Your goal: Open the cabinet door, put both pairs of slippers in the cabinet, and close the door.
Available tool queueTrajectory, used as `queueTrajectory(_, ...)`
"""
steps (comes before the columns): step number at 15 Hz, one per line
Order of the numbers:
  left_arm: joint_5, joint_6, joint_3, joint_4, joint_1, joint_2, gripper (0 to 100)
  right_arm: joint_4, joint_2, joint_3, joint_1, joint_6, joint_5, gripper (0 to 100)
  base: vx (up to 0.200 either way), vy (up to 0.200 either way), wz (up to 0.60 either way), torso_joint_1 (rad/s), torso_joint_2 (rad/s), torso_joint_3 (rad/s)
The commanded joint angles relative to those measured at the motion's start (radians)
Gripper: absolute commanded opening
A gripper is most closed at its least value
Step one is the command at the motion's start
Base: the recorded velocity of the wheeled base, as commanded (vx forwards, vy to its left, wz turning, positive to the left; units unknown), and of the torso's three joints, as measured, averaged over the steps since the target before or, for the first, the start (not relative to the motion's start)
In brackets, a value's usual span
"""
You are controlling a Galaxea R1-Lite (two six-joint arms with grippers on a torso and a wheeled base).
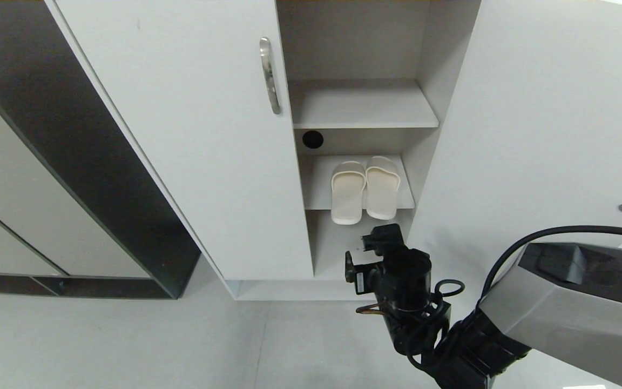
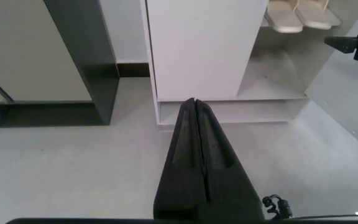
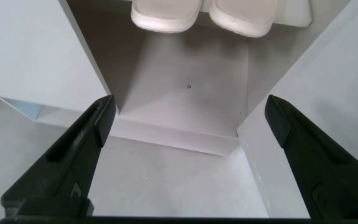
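Slippers (image 1: 365, 189): lying as one pair, side by side, on the middle shelf (image 1: 316, 186) of the cabinet (image 1: 354, 54), heels overhanging the shelf's front edge.

Judging the step in hand as the gap between placements: right-hand door (image 1: 532, 135) standing open, one pair stowed, second pair and door closing both pending.

Holding the right gripper (image 3: 189, 102) with fingers spread wide and grasping nothing, just in front of the bottom compartment (image 1: 338, 248) and below the overhanging heels. Holding the left gripper (image 2: 194, 102) low over the floor (image 1: 127, 340), fingers pressed together with nothing between them, pointing at the cabinet base.

Calling next, by judgement, for drawing the right arm straight back out of the opening, then going for the second pair.

Watching these edges:
- overhanging heels directly above the gripper; risking a knock if rising before backing out;
- open door panel close beside the right arm;
- closed door (image 1: 192, 135) and its handle (image 1: 269, 75), bounding the opening on the other side.

Finding room for the second pair on the upper shelf (image 1: 359, 105) or the bottom compartment, and free floor in front of the cabinet for turning.
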Motion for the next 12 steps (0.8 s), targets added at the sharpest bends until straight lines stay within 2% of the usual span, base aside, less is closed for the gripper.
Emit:
queueTrajectory(1,-0.001,0.000,0.000,0.000,0.000,0.002,0,0.000,0.002,0.000,0.001,0.000,0.000,100,0.000,0.000,0.00,0.002,0.01,0.163)
queueTrajectory(12,0.004,0.000,0.000,0.000,0.000,0.002,0,0.001,0.002,0.004,0.000,0.002,0.000,100,0.000,0.000,0.00,0.003,0.00,0.203)
